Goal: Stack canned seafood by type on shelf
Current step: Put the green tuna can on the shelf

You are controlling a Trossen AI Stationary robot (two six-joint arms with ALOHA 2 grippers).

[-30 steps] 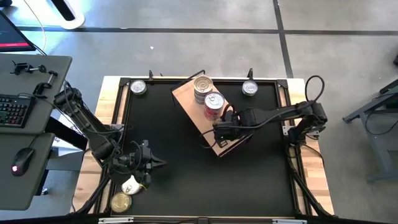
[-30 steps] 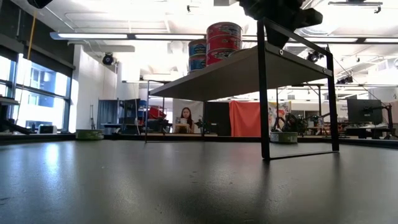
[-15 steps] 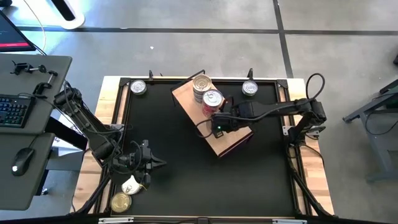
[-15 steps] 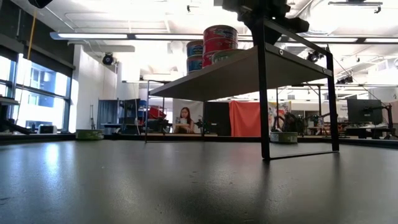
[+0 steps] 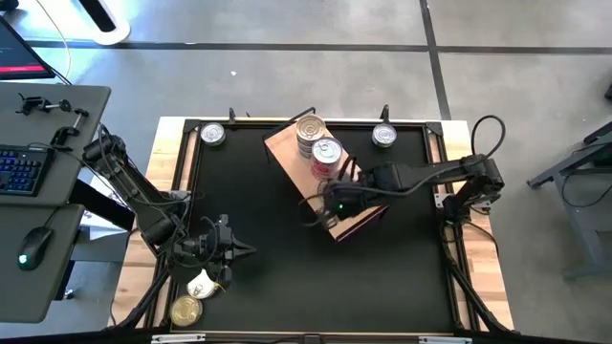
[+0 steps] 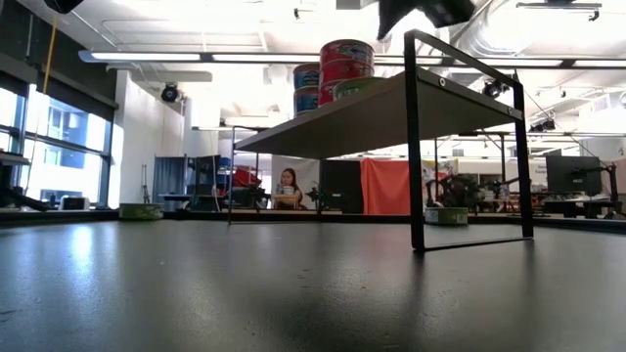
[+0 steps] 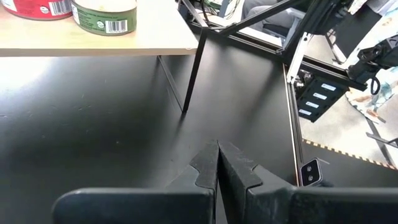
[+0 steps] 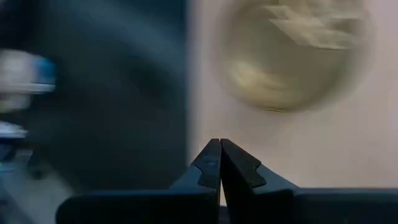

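The shelf (image 5: 296, 158) is a light-brown board on thin black legs, standing slantwise at the table's far middle. On it stand a stack of blue-labelled tins (image 5: 311, 129) and a stack of red-labelled tins (image 5: 327, 153). A single green-labelled tin (image 7: 104, 14) sits beside them, its gold lid (image 8: 286, 56) blurred in the right wrist view. My right gripper (image 5: 330, 203) hangs shut above the shelf's near part, tipped downward, touching nothing. My left gripper (image 5: 244, 250) waits shut over the table's near left.
Loose tins rest on the table: a silver-lidded one at the far left corner (image 5: 212, 134), a second at the far right (image 5: 383, 135), and a gold-lidded one (image 5: 186, 309) at the near left by a white object (image 5: 201, 285). The black tabletop (image 5: 287, 277) spreads before the shelf.
My right gripper has risen from the shelf's top and tipped more steeply downward, staying shut. In the low view it has climbed from the shelf's near corner post almost out of the top of the picture.
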